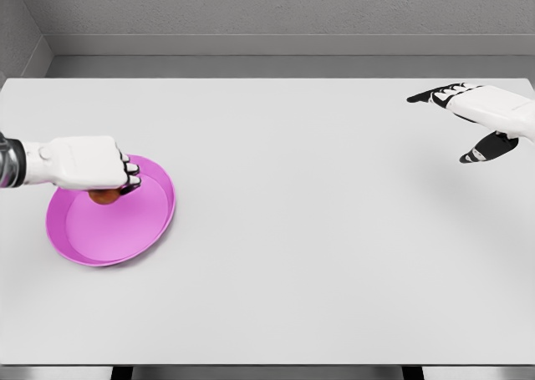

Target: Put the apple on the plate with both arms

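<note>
Nearest, a round pink plate (109,230) with a low raised rim, smooth and glossy, on the matte white table (318,255). Over the plate's far-left part, left hand (88,163), fingers curled down around the apple (104,196), reddish-brown and mostly hidden, apparently touching the plate; probably held there for release. Farther, well to the right of the plate, right hand (476,117), fingers spread, holding nothing, likely waiting aside

Magenta plate (117,230), reddish-brown apple (104,197), white hands with black fingertips, pale grey table (318,230).
</note>
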### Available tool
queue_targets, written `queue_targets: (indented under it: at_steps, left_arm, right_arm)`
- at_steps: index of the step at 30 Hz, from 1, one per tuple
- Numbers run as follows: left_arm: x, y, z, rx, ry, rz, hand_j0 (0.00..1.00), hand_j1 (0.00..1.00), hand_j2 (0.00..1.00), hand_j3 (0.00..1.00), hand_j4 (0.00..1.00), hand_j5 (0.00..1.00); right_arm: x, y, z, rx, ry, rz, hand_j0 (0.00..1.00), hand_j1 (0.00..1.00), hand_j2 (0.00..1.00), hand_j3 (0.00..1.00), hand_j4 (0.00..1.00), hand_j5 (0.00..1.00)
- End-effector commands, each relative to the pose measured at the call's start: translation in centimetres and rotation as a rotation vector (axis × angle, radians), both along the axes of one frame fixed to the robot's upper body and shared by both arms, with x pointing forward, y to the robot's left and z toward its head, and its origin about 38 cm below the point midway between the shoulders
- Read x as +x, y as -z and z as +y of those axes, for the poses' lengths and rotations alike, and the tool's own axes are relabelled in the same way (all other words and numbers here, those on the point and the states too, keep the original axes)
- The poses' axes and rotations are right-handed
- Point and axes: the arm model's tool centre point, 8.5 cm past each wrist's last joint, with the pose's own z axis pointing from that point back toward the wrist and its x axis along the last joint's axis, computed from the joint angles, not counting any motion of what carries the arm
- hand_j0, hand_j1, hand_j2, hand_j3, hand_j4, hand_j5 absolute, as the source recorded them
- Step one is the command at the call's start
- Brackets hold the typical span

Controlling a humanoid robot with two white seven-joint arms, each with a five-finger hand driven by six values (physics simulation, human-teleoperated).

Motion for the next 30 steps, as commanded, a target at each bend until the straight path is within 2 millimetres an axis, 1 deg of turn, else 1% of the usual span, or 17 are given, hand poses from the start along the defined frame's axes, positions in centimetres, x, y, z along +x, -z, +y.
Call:
queue_targets:
  at_steps: [1,2,3,4,11,12,13,15,18,19,21,22,24,30]
  left_arm:
    - [0.0,-0.2,-0.1,-0.013,-0.001,-0.001,0.13,0.13,0.13,0.13,0.13,0.13]
    - [0.1,-0.1,-0.4,-0.018,0.005,-0.001,0.18,0.18,0.18,0.18,0.18,0.18]
    - [0.1,-0.1,-0.5,-0.017,0.006,0.000,0.66,0.66,0.66,0.66,0.66,0.66]
    - [0.1,0.0,-0.5,-0.016,0.008,0.002,1.00,1.00,1.00,1.00,1.00,1.00]
    - [0.1,-0.1,-0.5,-0.019,0.006,-0.001,1.00,1.00,1.00,1.00,1.00,1.00]
    - [0.2,-0.6,-0.5,-0.070,-0.006,0.017,1.00,1.00,1.00,1.00,1.00,1.00]
    - [0.4,-1.5,-0.2,-0.161,-0.037,0.051,1.00,1.00,1.00,1.00,1.00,1.00]
    - [0.6,-2.0,0.2,-0.241,-0.071,0.091,1.00,1.00,1.00,1.00,1.00,1.00]
    - [1.9,-2.8,1.9,-0.338,-0.150,0.114,1.00,1.00,1.00,1.00,1.00,1.00]
    - [1.8,-2.5,2.0,-0.346,-0.155,0.125,1.00,1.00,1.00,1.00,1.00,1.00]
    - [1.8,-2.5,1.9,-0.354,-0.155,0.128,1.00,1.00,1.00,1.00,1.00,1.00]
    - [1.9,-2.9,1.9,-0.365,-0.154,0.121,1.00,1.00,1.00,1.00,1.00,1.00]
    - [1.8,-2.5,2.0,-0.369,-0.161,0.128,1.00,1.00,1.00,1.00,1.00,1.00]
    - [2.0,-2.4,1.9,-0.371,-0.162,0.127,1.00,1.00,1.00,1.00,1.00,1.00]
  right_arm:
    - [0.0,0.0,0.0,0.001,0.000,0.001,1.00,1.00,1.00,1.00,1.00,1.00]
    - [0.0,0.0,0.0,0.001,0.000,0.001,1.00,1.00,1.00,1.00,1.00,1.00]
    - [0.0,0.0,0.0,0.001,0.001,0.000,1.00,1.00,1.00,1.00,1.00,1.00]
    - [0.0,0.0,0.0,0.001,0.000,0.001,1.00,1.00,1.00,1.00,1.00,1.00]
    - [0.0,0.0,0.0,0.001,0.001,0.000,1.00,1.00,1.00,1.00,1.00,1.00]
    - [0.0,0.0,0.0,0.001,0.001,0.000,1.00,1.00,1.00,1.00,1.00,1.00]
    - [0.0,0.0,0.0,0.001,0.000,0.001,1.00,1.00,1.00,1.00,1.00,1.00]
    - [0.0,0.0,0.0,0.001,0.001,0.000,1.00,1.00,1.00,1.00,1.00,1.00]
    - [0.0,0.0,0.0,0.001,0.001,0.000,1.00,1.00,1.00,1.00,1.00,1.00]
    - [0.0,-0.1,-0.1,0.000,0.001,0.000,1.00,1.00,1.00,1.00,1.00,1.00]
    - [0.0,0.0,0.0,0.001,0.001,0.000,1.00,1.00,1.00,1.00,1.00,1.00]
    - [0.0,0.0,-0.1,0.001,0.002,0.000,1.00,1.00,1.00,1.00,1.00,1.00]
    - [0.0,0.0,0.0,0.001,0.001,0.000,1.00,1.00,1.00,1.00,1.00,1.00]
    - [0.0,0.0,-0.1,0.001,0.002,0.000,1.00,1.00,1.00,1.00,1.00,1.00]
